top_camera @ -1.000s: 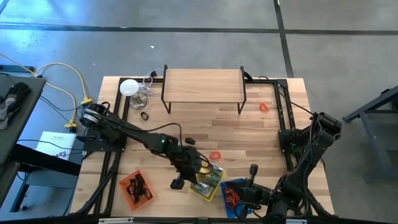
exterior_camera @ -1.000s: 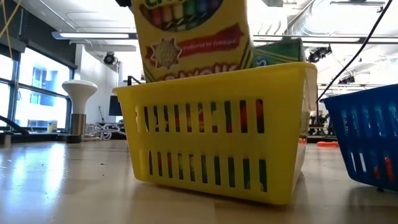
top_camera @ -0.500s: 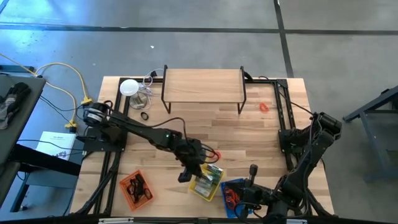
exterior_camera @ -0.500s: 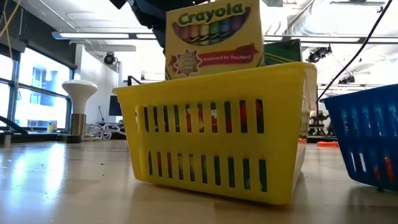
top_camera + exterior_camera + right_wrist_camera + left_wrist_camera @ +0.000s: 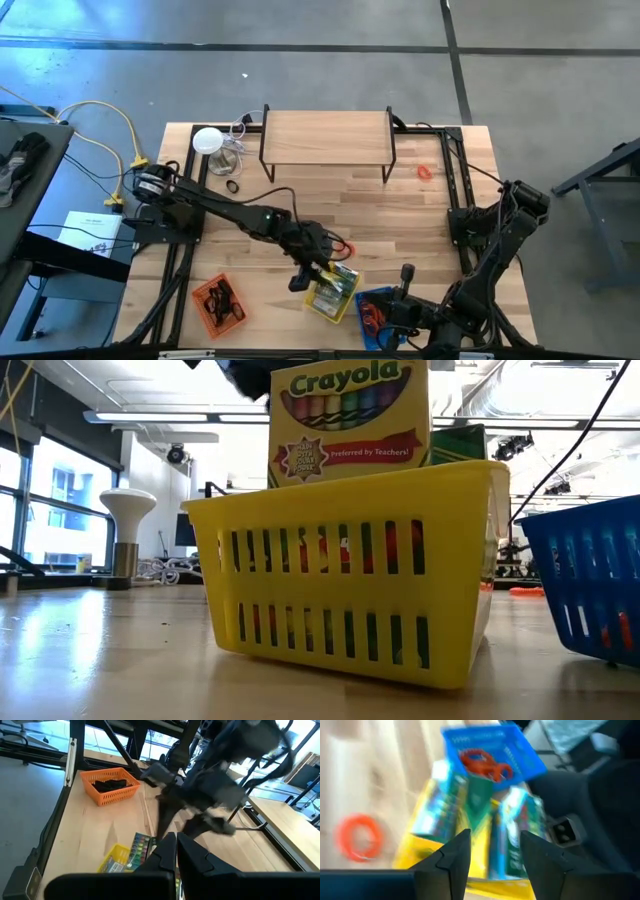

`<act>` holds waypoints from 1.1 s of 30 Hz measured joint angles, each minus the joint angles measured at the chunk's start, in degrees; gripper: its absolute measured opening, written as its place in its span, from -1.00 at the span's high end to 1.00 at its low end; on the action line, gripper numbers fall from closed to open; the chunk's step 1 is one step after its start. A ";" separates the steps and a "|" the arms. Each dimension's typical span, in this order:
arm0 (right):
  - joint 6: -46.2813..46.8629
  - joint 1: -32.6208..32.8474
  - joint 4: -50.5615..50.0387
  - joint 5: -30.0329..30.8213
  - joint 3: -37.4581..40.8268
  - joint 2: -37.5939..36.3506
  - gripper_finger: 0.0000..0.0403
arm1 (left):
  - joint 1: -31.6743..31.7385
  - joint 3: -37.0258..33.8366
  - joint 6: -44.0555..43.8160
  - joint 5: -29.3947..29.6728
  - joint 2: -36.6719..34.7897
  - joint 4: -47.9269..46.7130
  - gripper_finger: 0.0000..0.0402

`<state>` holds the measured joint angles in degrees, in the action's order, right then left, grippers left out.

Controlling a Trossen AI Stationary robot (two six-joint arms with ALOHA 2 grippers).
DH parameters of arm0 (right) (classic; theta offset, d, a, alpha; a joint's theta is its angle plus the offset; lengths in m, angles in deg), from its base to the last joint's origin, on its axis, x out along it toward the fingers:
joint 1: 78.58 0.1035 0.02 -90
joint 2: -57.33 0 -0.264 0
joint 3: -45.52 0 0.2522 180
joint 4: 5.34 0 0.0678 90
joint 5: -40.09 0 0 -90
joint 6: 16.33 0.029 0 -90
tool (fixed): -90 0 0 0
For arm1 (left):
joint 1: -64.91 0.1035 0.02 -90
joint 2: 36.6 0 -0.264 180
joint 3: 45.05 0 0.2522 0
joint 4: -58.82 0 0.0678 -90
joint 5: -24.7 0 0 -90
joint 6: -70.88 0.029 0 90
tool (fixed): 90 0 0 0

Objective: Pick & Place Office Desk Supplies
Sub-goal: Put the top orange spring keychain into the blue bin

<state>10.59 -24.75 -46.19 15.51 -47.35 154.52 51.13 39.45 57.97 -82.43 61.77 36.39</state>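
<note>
Released, my left gripper (image 5: 318,274) hovers over the yellow slotted plastic basket (image 5: 322,304). An upright yellow crayon box (image 5: 347,422) stands inside it. Right gripper (image 5: 177,851) waits clenched, near edge.

Jaws apart over crayon boxes (image 5: 470,815) in yellow basket (image 5: 412,857); blue basket (image 5: 492,750) beyond holds red bands (image 5: 485,762); red band (image 5: 359,837) on desk (image 5: 365,770).

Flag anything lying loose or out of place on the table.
Two red rubber-band loops lie loose on the wood instead of in a basket: one near the wooden riser's right leg, another beside the yellow basket. A small black ring also lies by the white disc.
</note>
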 joint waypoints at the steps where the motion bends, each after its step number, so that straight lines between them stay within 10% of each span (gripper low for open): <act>1: -0.02 0.02 -0.02 -0.21 0.00 0.00 0.99 | 0.13 0.00 0.85 1.80 -0.75 -0.14 0.17; 8: 3.17 0.00 -2.17 0.02 0.00 0.00 0.99 | 0.87 0.02 8.96 15.00 -7.59 -0.72 0.16; 14: 38.41 -4.41 -30.95 -9.84 -0.02 -3.80 0.99 | 1.98 0.07 10.08 19.29 -14.18 -10.76 0.16; 19: 63.40 -12.43 -62.05 -22.35 0.01 -4.09 0.99 | 5.08 0.07 8.62 10.54 -16.89 -21.03 0.16; 26: 49.06 -25.33 -56.03 -31.31 8.40 -11.36 0.91 | 6.91 0.07 10.03 4.88 -16.98 -27.89 0.16; 33: 40.19 -37.72 -56.16 -36.05 16.76 -19.15 0.36 | 6.75 0.04 14.68 5.04 -16.97 -32.09 0.16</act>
<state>50.78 -62.47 -102.35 -20.54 -30.58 135.37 57.88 39.50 72.65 -77.38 44.80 4.30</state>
